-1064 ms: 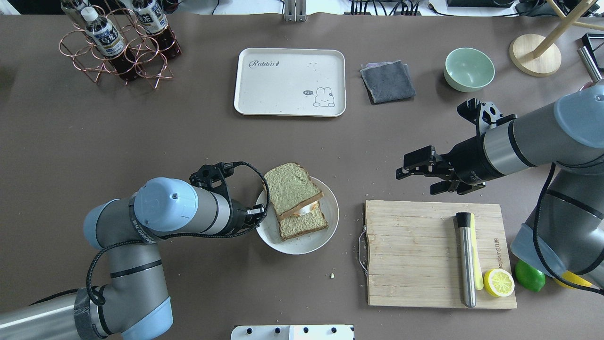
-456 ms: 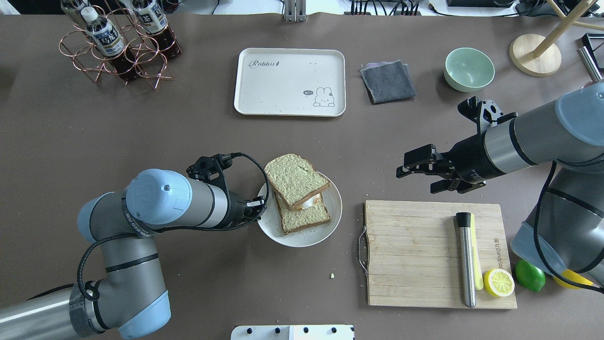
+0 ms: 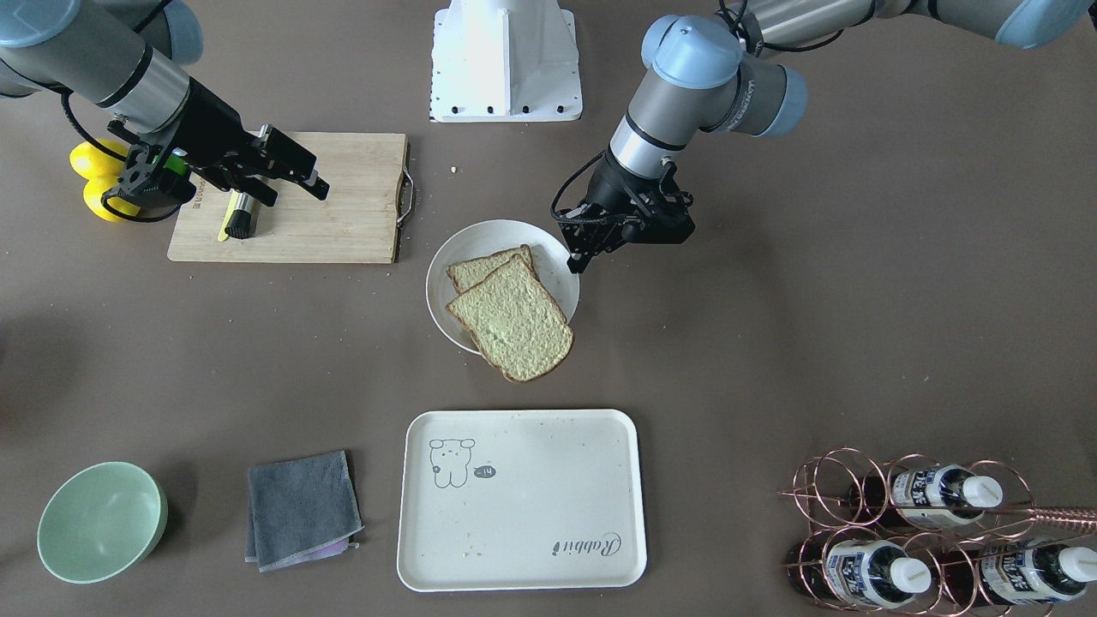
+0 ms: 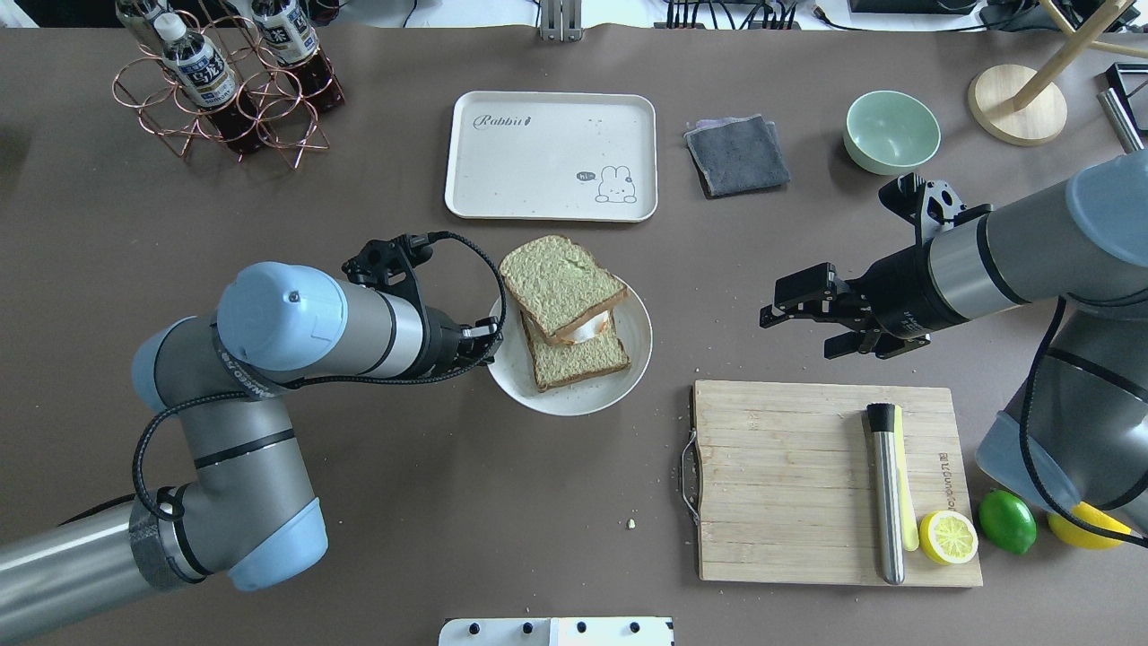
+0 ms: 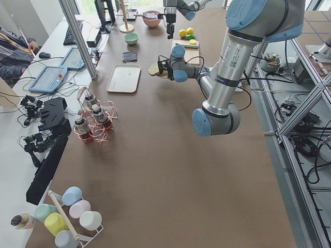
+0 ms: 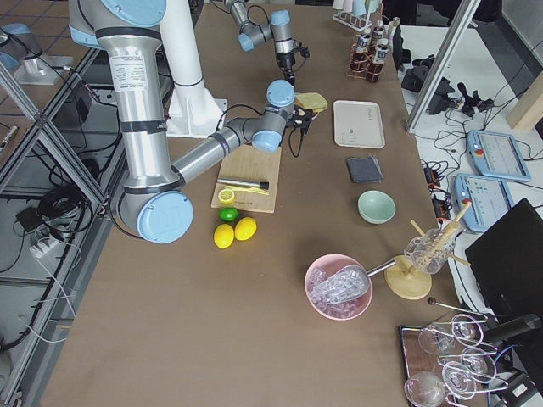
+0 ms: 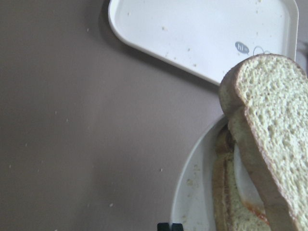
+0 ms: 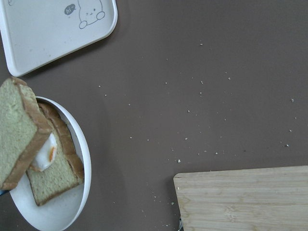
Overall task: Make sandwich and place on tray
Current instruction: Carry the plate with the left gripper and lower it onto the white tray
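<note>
Across table (image 4: 448, 502), plate (image 4: 583, 400) (sandwich (image 4: 560, 283) aboard) has neared tray (image 4: 538, 152).

Matte brown table top (image 4: 448, 520), even light, soft short shadows, silver aluminium frame posts (image 5: 79, 39) at the table edge, white side bench (image 5: 10, 170) along one long side, tiled floor (image 6: 42, 10) beyond, loose cables (image 6: 51, 202) on it.

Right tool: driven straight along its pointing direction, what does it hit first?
Likely bare table short of the plate: the right tool aims that way, tilted down. Depth unclear; a flatter path would meet the plate rim.
</note>
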Robot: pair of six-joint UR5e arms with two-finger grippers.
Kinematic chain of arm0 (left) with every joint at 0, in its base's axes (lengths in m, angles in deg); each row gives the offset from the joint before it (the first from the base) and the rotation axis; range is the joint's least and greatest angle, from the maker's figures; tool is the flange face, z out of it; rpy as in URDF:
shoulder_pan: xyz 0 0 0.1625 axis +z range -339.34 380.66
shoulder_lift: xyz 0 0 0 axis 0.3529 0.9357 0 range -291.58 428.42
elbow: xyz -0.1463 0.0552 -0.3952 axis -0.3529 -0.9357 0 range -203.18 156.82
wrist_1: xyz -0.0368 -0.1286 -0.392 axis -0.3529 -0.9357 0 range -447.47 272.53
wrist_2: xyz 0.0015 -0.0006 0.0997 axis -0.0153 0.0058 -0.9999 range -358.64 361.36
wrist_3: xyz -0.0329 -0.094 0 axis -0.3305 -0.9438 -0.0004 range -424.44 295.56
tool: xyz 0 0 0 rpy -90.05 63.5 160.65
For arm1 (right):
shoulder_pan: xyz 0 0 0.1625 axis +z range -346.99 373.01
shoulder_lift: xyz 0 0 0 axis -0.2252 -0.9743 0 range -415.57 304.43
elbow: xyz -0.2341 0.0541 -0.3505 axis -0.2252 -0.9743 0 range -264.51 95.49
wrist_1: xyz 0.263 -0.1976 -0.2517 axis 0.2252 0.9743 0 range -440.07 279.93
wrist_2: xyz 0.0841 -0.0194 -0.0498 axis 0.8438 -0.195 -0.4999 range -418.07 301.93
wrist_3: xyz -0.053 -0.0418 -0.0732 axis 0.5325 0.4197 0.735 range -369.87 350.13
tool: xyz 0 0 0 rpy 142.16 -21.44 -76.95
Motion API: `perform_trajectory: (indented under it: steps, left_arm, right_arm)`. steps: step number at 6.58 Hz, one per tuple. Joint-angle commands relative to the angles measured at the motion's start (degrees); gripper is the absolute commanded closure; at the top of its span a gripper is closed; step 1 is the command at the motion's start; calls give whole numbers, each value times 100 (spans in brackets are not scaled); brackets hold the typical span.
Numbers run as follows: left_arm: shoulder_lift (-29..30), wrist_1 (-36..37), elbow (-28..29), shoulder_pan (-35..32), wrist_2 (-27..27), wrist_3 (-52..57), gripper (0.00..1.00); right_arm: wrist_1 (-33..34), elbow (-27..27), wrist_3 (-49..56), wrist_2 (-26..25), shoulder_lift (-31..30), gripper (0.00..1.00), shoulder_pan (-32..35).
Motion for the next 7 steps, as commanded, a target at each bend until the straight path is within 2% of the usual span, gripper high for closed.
perform_trajectory:
  steps: [1, 3, 4, 5, 7]
  left_arm:
    - [843, -747, 1574, -768, 351, 28, 100]
    - [1580, -1451, 3270, -1158, 424, 2, 100]
    - [1750, -1785, 3723, -1176, 380, -164, 100]
    - [1865, -1910, 3989, -1133, 267, -165, 100]
    - [1902, -1920, 4035, -993, 257, -165, 100]
  right_arm:
    - [9, -1, 90, 30, -25, 0, 79]
    - [18, -53, 491, 249, -208, 0, 220]
    - [18, -62, 538, 380, -244, 0, 264]
    - [18, -80, 547, 381, -245, 0, 273]
    - [18, -150, 574, 390, -210, 0, 300]
